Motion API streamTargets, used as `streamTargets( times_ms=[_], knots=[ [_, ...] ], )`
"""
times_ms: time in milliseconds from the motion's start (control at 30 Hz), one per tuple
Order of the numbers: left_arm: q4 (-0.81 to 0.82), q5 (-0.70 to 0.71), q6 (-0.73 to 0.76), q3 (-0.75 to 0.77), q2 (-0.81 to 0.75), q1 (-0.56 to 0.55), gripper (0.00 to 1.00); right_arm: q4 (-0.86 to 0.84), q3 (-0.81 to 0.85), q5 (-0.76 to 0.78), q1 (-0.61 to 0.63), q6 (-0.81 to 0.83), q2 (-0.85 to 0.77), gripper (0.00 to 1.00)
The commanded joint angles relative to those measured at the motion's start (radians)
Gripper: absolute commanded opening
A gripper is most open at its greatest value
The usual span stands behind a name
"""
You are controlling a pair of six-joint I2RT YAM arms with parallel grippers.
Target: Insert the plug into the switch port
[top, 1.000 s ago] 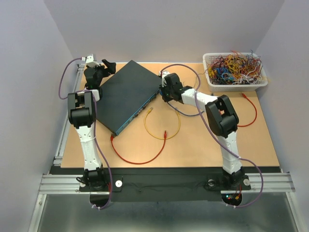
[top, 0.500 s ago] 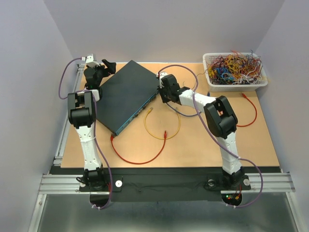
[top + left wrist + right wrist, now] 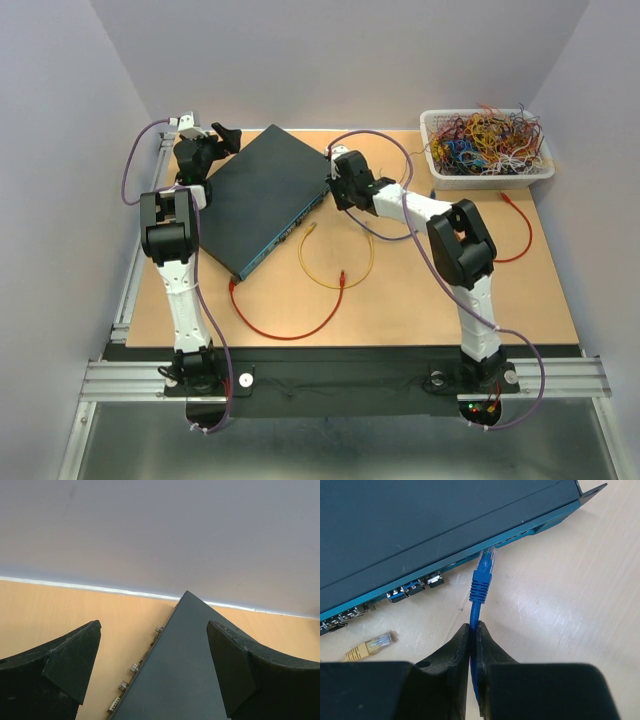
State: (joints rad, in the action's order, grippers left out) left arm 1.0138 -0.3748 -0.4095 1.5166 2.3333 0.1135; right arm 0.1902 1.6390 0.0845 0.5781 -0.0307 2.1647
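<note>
Your right end effector (image 3: 475, 630) is clamped on the blue cable (image 3: 475, 611) behind its plug (image 3: 486, 560). The plug's clear tip sits right at the front face of the switch (image 3: 420, 525), beside the ports (image 3: 415, 586). Square the tip to the opening and push straight along the cable, gently, since it may buckle. Your left end effector (image 3: 152, 625) stands wide over the switch's far corner, holding nothing.

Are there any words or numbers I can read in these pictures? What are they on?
None can be read.
Flat dark teal box: plain top, no lettering.
Its ports: any marks beside them are too small and blurred to read.
Blue cable plug: no text.
White mesh basket: no label visible.
</note>
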Motion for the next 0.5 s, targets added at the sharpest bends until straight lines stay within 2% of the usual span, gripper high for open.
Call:
streamTargets(
  times_ms=[0,233,467],
  knots=[
    [0.055,-0.024,-0.003,0.033,-0.019,0.009,0.99,-0.029,-0.005,-0.002,0.012,-0.003,-0.08,0.0],
    [0.055,-0.029,-0.005,0.036,-0.017,0.009,0.99,-0.029,-0.008,-0.058,0.012,-0.009,-0.069,0.0],
    [0.054,-0.035,-0.011,0.043,-0.009,0.012,0.99,-0.029,-0.033,-0.04,0.012,-0.024,-0.042,0.0]
  ],
)
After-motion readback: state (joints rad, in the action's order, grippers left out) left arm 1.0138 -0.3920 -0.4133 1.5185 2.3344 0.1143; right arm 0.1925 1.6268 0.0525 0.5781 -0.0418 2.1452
